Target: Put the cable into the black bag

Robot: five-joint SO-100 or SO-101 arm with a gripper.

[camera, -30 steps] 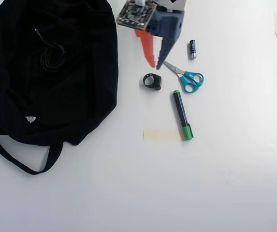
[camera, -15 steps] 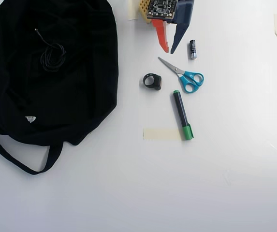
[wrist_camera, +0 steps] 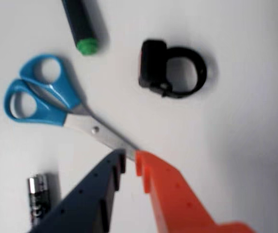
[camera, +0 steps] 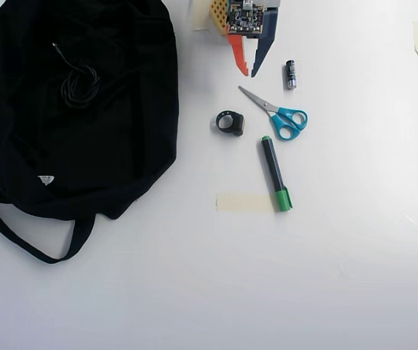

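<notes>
Cable (camera: pixel 79 85) and black bag (camera: pixel 77 109) are together in the overhead view. The cable is a thin black cord wound in a small loose coil, with one straight tail that points up and to the left. It lies on the dark cloth of the bag, near the top. I cannot tell if it is down inside the bag or just lying on top of the cloth, because black on black is hard to see. If it is inside, the job looks done or almost done. If it is only on top, it has to be tucked in.

The hand (camera: pixel 248 73) is well apart from the bag, near the top middle of the white bench (camera: pixel 340 255). It has one orange finger and one dark blue finger. In the wrist view the hand (wrist_camera: pixel 130 160) has only a thin gap between its two tips, so it is almost closed. It holds nothing.

Other things lie on the bench to the right of the bag. Blue scissors (wrist_camera: pixel 56 104) sit just past the tips of the hand. A black wristwatch (wrist_camera: pixel 172 70) is near them. A marker with a green cap (camera: pixel 275 173) and a little battery (camera: pixel 290 74) are there too. A strip of tape (camera: pixel 244 202) sits by the marker. None of these belong in the bag.
</notes>
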